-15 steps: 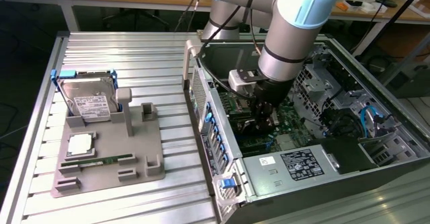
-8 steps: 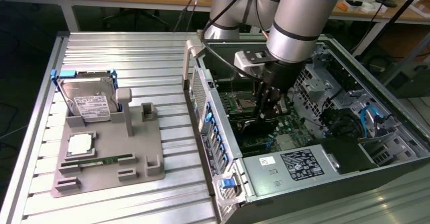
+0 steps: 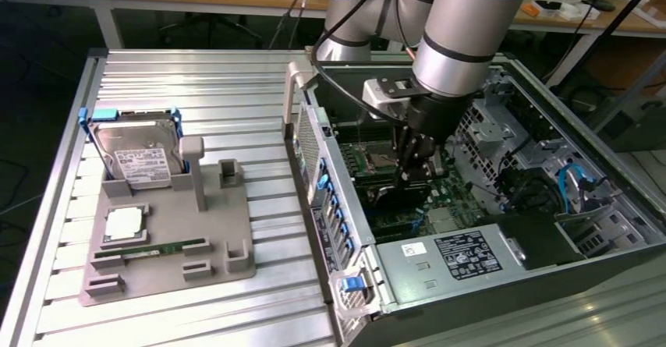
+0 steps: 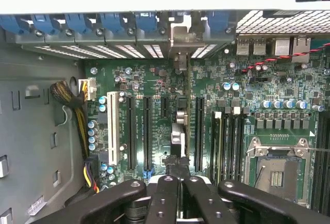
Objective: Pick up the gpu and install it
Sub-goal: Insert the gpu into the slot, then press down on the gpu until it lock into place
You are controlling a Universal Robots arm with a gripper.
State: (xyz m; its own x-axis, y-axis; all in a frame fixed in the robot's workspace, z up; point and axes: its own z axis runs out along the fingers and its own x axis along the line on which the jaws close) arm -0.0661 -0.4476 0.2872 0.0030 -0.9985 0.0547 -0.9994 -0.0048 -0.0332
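Observation:
My gripper (image 3: 414, 175) reaches down into the open computer case (image 3: 582, 140), just above the green motherboard (image 3: 448, 187). The gpu (image 4: 178, 131) shows edge-on in the wrist view as a thin dark card standing upright over the expansion slots. Its pale metal bracket (image 4: 180, 35) sits against the rear slot openings, under the blue clips. The black fingers (image 4: 165, 193) are shut on the card's near edge, with the gripper (image 4: 174, 180) centred on it. In the exterior view the gpu (image 3: 401, 199) is a dark slab below the fingers.
Black slots (image 4: 147, 131) and a white slot (image 4: 112, 128) flank the card; the CPU socket (image 4: 278, 170) is close by. Cables (image 4: 82, 131) run along the board's edge. On the exterior view's left, a grey fixture (image 3: 224, 238) holds a hard drive (image 3: 140, 160) and memory stick (image 3: 151, 248).

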